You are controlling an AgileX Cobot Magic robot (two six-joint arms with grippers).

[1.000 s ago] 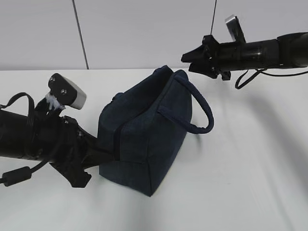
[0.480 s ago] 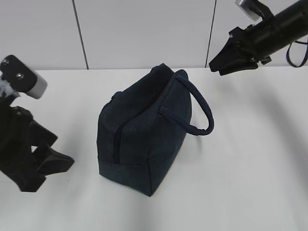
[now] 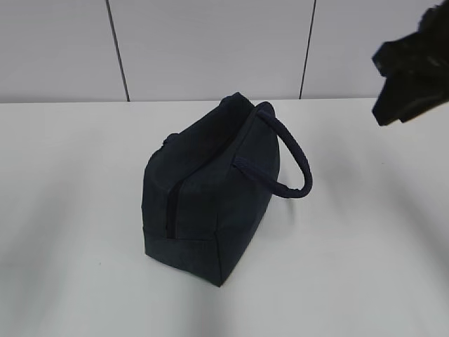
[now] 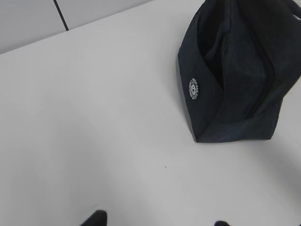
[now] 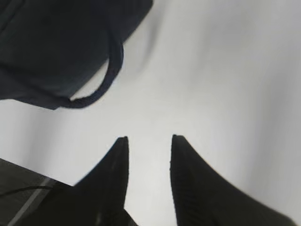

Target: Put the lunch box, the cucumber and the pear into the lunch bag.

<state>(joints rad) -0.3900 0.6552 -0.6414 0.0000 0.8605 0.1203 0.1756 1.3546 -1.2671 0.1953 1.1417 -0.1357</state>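
The lunch bag [image 3: 214, 189] is a dark navy fabric bag standing in the middle of the white table, with its looped handle [image 3: 295, 165] hanging to the right. Its top looks closed, so nothing inside shows. The lunch box, the cucumber and the pear are out of view. My left gripper [image 4: 158, 220] is open and empty, with only its tips at the bottom edge of the left wrist view; the bag [image 4: 240, 75] lies far ahead to the upper right. My right gripper [image 5: 148, 137] is open and empty above bare table, right of the bag [image 5: 61, 47]. It shows blurred at the exterior view's upper right [image 3: 410, 77].
The white table [image 3: 365, 267] spreads all round the bag. A pale panelled wall [image 3: 210, 42] runs behind it. A white round logo [image 4: 194, 89] marks the bag's end face.
My left arm has pulled back from the bag's left side and left the exterior view. My right arm has swung right, away from the bag. The bag has not moved.
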